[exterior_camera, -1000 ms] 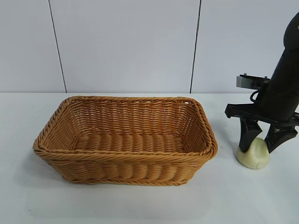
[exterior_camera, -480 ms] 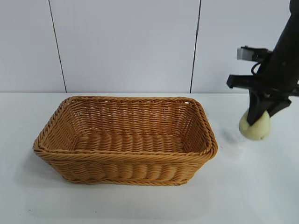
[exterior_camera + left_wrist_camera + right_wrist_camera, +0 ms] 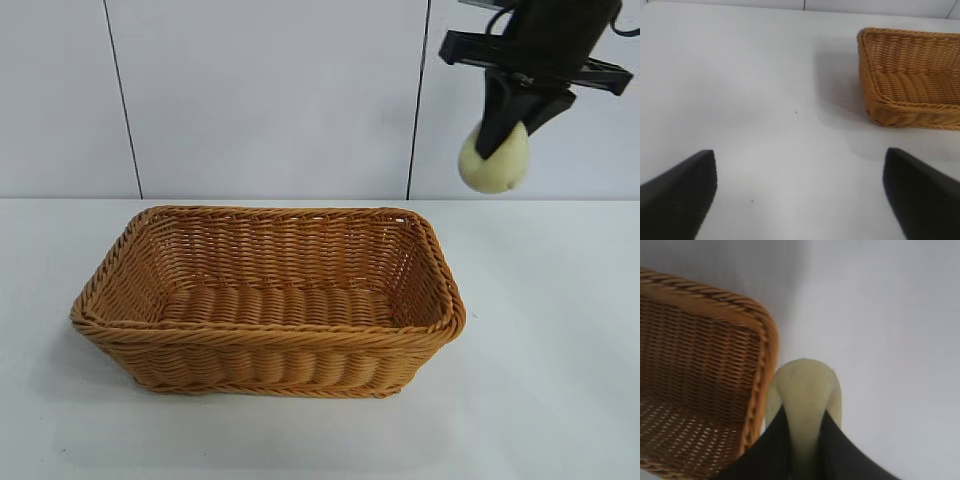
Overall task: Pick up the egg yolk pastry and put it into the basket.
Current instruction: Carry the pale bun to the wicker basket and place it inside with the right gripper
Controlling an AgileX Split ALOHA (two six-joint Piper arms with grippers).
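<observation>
- The egg yolk pastry (image 3: pixel 492 160) hangs in the upper right of the exterior frame, well above the table (image 3: pixel 540 380) and against the pale wall panels (image 3: pixel 270 90).
- The right gripper (image 3: pixel 505 130) points steeply down and is clamped tight on it; its dark fingers (image 3: pixel 498 115) pinch the pastry's upper part, so the pale rounded body bulges out below them.
- In the right wrist view the pastry (image 3: pixel 804 390) sits low in the centre of the frame, squeezed between the two black fingers (image 3: pixel 770 450), with white table beneath it.
- In that view the basket's braided rim (image 3: pixel 762 340) lies just beside the pastry, in the left half of the frame; the pastry is outside the rim, not over the inside.
- The basket (image 3: pixel 270 370) stands on the table in the centre-left of the exterior frame, with nothing visible inside it.
- The left gripper (image 3: pixel 800 200) is spread wide and grips nothing; its two dark fingertips (image 3: pixel 680 195) fill the lower corners of the left wrist view.
- There the basket (image 3: pixel 912 75) shows in the upper right, well apart from those fingertips.
</observation>
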